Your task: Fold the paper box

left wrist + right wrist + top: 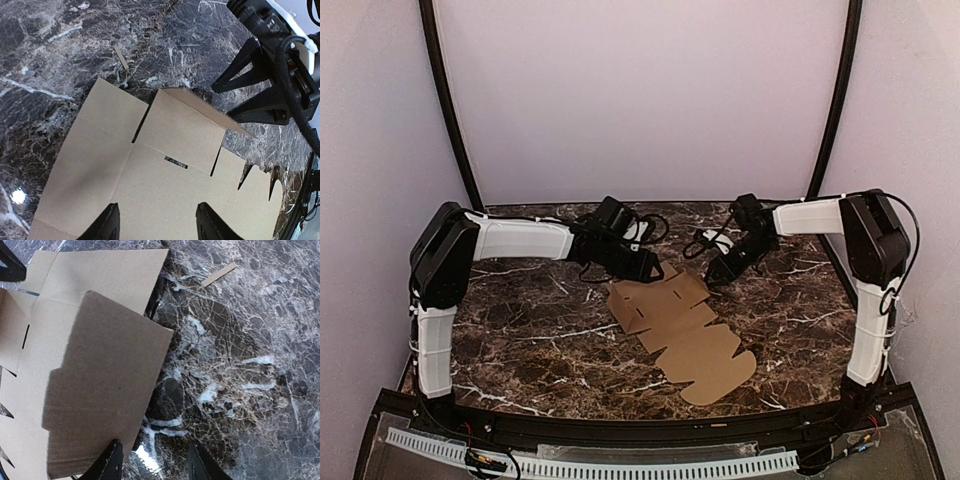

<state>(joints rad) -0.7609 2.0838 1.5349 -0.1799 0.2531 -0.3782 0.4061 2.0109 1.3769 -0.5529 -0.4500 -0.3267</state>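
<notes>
The paper box (685,330) is a flat brown die-cut sheet on the marble table, its rounded tabs toward the near edge. My left gripper (645,268) hovers over the sheet's far left part. In the left wrist view the left gripper (157,224) is open above bare cardboard (165,190), with nothing between its fingers. My right gripper (720,272) is at the sheet's far right corner. There one flap (100,390) stands tilted up off the table. The right gripper (152,465) is open, with the flap's edge right beside its left finger (111,465).
A small cardboard strip (220,275) lies loose on the marble beyond the sheet, also visible from the left wrist as a strip (121,57). Pale walls and two black frame posts (445,100) enclose the table at the back and sides.
</notes>
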